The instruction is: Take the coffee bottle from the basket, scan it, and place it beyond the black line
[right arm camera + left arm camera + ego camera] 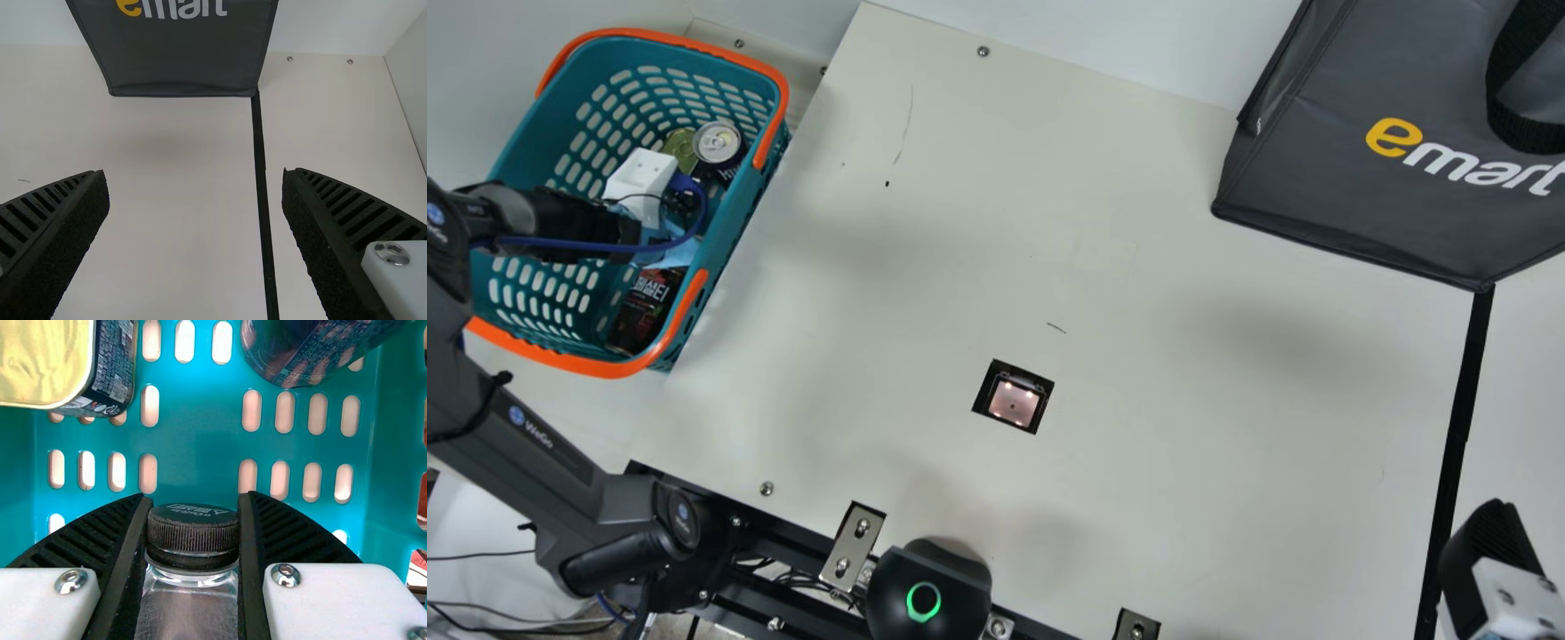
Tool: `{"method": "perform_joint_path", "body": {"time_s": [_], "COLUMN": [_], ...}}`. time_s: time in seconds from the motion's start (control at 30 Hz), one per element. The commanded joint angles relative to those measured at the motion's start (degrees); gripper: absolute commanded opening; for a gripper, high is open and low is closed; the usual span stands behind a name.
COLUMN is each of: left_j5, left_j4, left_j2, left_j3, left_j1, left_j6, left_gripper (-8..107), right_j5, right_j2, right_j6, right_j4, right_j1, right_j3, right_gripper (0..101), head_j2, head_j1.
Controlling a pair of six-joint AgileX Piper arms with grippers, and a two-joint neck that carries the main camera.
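My left gripper (660, 200) is down inside the teal basket (734, 227) at the main view's left. In the left wrist view, the left gripper (192, 540) is shut on the coffee bottle (193, 532), its ribbed fingers against both sides of the black cap and clear neck. My right gripper (1485, 542) is at the main view's lower right, by the black line (1463, 400). The right wrist view has the right gripper (195, 193) open over the table, nothing between its fingers. The scanner window (1014, 402) is set in the table's middle.
The basket also holds a round-topped can (718, 142), a yellow-lidded tin (43, 360) and a dark red packet (645, 307). A dark grey bag (1325, 187) stands at the main view's upper right, near the line's far end.
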Motion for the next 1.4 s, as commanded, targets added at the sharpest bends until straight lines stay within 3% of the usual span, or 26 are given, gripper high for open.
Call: {"method": "perform_joint_path", "body": {"time_s": [0.0,0.4,1.37], "left_j5": [0.1,2.2,9.6], "left_j4": [-0.4,-1.2,4.8], "left_j2": [-0.1,-4.4,-22.0], "left_j3": [-0.1,0.6,5.1], "left_j1": [0.2,0.9,2.3], "left_j6": [0.7,1.1,-4.2], "left_gripper": [10,10,10], "right_j5": [0.0,0.0,0.0], "right_j2": [0.0,0.0,0.0], "right_j6": [0.0,0.0,0.0], "right_j4": [0.0,0.0,0.0], "right_j1": [0.0,0.0,0.0], "right_j3": [0.0,0.0,0.0], "right_gripper": [91,91,91], "head_j2": [0.1,0.1,0.1], "head_j1": [-1.6,-1.6,-1.6]}}
